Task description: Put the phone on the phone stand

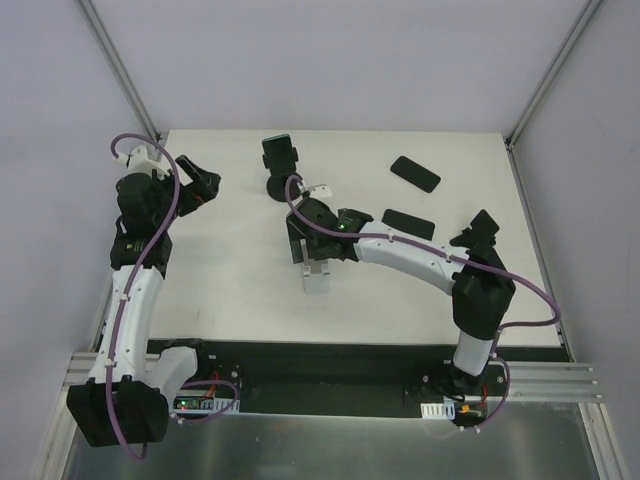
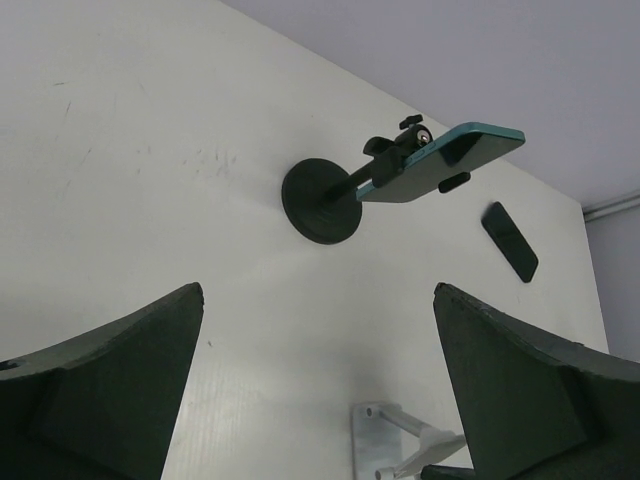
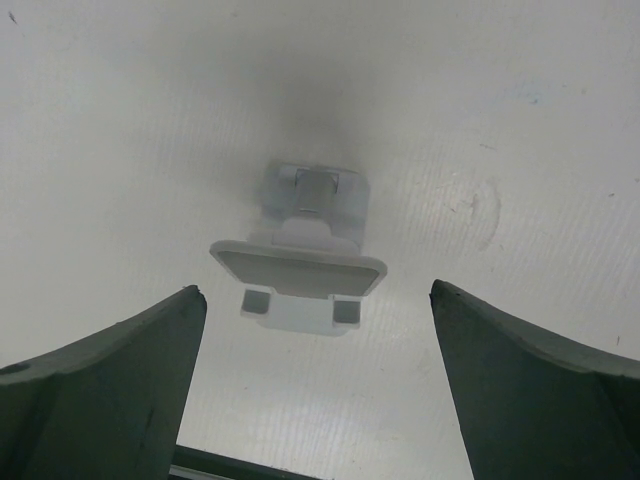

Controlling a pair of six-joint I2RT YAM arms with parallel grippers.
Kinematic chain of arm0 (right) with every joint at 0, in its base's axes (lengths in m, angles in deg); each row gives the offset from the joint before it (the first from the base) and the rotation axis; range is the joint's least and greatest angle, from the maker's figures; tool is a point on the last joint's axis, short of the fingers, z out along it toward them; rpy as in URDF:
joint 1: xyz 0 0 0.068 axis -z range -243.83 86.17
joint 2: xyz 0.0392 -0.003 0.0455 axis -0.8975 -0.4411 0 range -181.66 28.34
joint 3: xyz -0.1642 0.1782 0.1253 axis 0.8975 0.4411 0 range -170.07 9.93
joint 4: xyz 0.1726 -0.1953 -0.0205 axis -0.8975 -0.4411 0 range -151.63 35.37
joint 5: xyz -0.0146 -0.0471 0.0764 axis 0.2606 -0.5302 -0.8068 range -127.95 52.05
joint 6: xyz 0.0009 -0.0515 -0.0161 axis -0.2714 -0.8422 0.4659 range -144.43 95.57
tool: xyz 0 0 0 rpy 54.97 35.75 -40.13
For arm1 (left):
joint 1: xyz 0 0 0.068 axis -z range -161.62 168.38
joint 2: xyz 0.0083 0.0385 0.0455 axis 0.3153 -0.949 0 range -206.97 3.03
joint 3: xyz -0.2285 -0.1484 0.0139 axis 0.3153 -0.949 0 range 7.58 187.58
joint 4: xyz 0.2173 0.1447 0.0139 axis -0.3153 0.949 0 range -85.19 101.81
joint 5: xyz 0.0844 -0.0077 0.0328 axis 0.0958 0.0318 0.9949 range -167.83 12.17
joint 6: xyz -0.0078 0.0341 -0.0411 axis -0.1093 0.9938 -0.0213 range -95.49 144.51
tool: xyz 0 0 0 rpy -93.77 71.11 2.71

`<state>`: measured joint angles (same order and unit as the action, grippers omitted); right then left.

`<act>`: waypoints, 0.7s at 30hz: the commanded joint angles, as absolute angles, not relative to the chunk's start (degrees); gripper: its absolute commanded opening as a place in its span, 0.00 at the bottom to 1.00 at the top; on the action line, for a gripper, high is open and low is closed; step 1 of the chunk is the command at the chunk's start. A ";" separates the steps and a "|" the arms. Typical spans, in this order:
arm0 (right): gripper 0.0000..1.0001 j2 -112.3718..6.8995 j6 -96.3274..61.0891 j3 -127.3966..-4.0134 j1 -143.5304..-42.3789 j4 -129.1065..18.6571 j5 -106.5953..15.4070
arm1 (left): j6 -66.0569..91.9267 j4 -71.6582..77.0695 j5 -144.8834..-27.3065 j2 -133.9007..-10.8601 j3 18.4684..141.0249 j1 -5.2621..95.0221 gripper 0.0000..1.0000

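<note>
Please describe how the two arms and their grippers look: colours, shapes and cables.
Both the left arm and the right arm have white links and black joints, with a purple cable looping along each. The right wrist carries a small green light. The fingers are dark, broad wedges narrowing to tips.

A white counter (image 1: 230,290) fills the middle, faintly scuffed toward its far left part. Near the far edge, a little left of centre, stands a black holder (image 2: 322,200) with a round flat base, a short post and a ball joint on top. Its clamp grips a teal-edged slab (image 2: 440,160), which is tilted and raised clear of the counter. Plain lilac-grey walls (image 1: 330,60) close in the far and side edges. A metal post (image 1: 120,65) rises at the far left corner and another (image 1: 555,65) at the far right. A metal rail (image 1: 540,378) runs along the near edge.
</note>
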<state>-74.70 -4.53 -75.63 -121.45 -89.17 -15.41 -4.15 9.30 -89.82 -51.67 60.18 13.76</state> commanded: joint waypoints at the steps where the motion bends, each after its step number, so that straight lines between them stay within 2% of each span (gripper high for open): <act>1: 0.96 -76.50 -2.64 -79.54 -122.71 -90.13 -12.56 | -7.47 5.95 -94.34 -53.22 59.43 11.27 0.96; 4: 0.99 -79.13 -1.67 -82.00 -122.80 -92.42 -10.54 | -9.93 5.16 -97.33 -54.89 59.08 9.51 0.96; 8: 0.93 -80.72 -0.61 -82.88 -122.71 -92.95 -8.33 | -12.31 4.99 -100.68 -57.00 58.64 6.44 0.94; 14: 0.73 -83.62 -1.23 -85.43 -122.80 -93.21 -7.46 | -15.38 2.26 -103.14 -58.23 57.68 3.80 0.93; 17: 0.40 -84.51 -2.28 -85.87 -122.02 -92.52 -6.05 | -16.97 1.21 -105.07 -58.85 57.15 2.56 0.92; 18: 0.21 -84.59 -2.81 -86.22 -121.49 -91.99 -5.79 | -17.32 0.77 -105.86 -58.94 56.97 2.30 0.91; 21: 0.01 -84.07 -7.11 -86.57 -118.94 -87.16 -4.65 | -18.20 0.15 -107.01 -59.29 56.80 1.51 0.91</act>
<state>-84.23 -2.85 -83.63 -122.11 -91.56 -8.65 -15.43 4.10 -103.20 -59.06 57.23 2.48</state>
